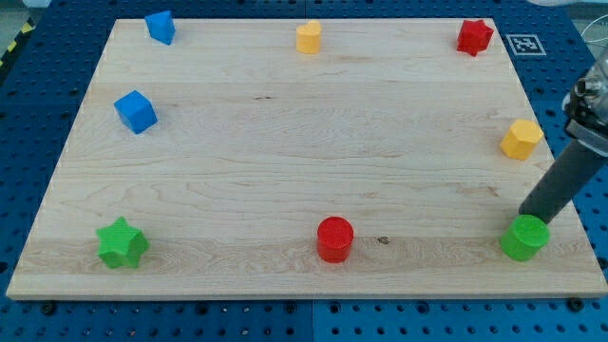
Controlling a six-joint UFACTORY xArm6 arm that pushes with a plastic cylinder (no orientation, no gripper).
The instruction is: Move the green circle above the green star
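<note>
The green circle (524, 237) sits near the board's bottom right corner. The green star (122, 243) sits near the bottom left corner, far across the board from it. My dark rod comes in from the view's right edge, and my tip (525, 217) rests right at the top edge of the green circle, touching or nearly touching it.
On the wooden board (285, 133): a red circle (334, 237) at bottom middle, a yellow block (522, 139) at the right edge, a red star (474, 36) at top right, a yellow heart (309, 37) at top middle, two blue blocks (161, 27) (136, 111) at upper left.
</note>
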